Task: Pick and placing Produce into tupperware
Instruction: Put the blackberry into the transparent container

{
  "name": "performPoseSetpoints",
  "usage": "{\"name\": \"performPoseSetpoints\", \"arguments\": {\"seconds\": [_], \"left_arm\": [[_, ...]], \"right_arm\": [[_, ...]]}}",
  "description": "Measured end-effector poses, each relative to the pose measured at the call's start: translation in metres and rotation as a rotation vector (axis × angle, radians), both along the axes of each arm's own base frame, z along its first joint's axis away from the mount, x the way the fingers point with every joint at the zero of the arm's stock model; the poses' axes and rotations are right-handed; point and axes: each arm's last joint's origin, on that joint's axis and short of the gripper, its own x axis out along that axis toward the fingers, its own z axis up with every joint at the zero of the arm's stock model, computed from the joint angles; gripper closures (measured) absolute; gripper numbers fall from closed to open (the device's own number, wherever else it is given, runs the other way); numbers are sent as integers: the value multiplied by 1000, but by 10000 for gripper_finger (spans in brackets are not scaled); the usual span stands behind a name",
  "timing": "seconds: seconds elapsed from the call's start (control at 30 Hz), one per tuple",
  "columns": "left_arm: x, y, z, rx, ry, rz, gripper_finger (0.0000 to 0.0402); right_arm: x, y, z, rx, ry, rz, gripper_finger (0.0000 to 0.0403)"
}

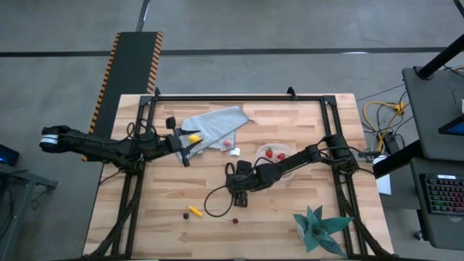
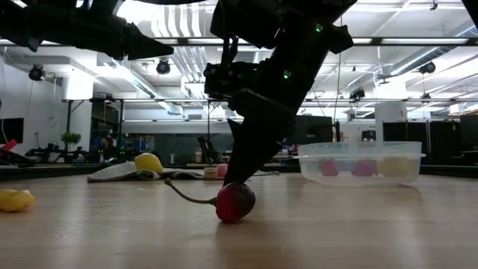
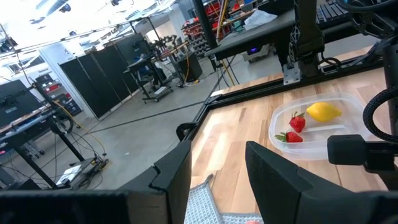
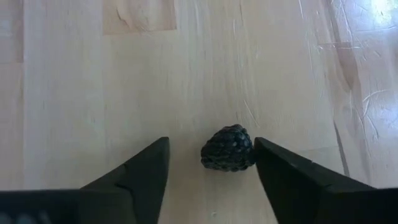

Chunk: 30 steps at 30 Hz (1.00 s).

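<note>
**Right gripper over dark berry**

The right gripper [image 4: 211,165] stood low on the table [image 1: 290,217], fingers apart around a dark bumpy berry [image 4: 228,148] — not clamped. The tupperware [image 1: 279,156] lay nearby with strawberries inside. The left gripper [image 1: 185,148] hovered half-open over the grey cloth [image 1: 217,123].

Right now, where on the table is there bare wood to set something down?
Bare wood: the near left corner, left of the small yellow piece, and the far right corner beyond the clear plastic container. Crowded: mid-table, from the grey cloth to the right gripper straddling a dark bumpy berry.
</note>
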Motion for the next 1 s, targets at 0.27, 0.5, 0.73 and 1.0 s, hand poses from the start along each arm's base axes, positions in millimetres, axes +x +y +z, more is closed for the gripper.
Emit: {"name": "performPoseSetpoints", "arguments": {"seconds": [0.27,0.5,0.73,1.0], "left_arm": [[0,0,0,0,0,0,265],[0,0,0,0,0,0,265],[0,0,0,0,0,0,265],[0,0,0,0,0,0,265]], "right_arm": [[0,0,0,-1,2,-1,261],[-1,0,-1,17,11,9,310],[-3,-1,-2,12,30,12,310],[-3,-1,-2,0,32,31,310]]}}
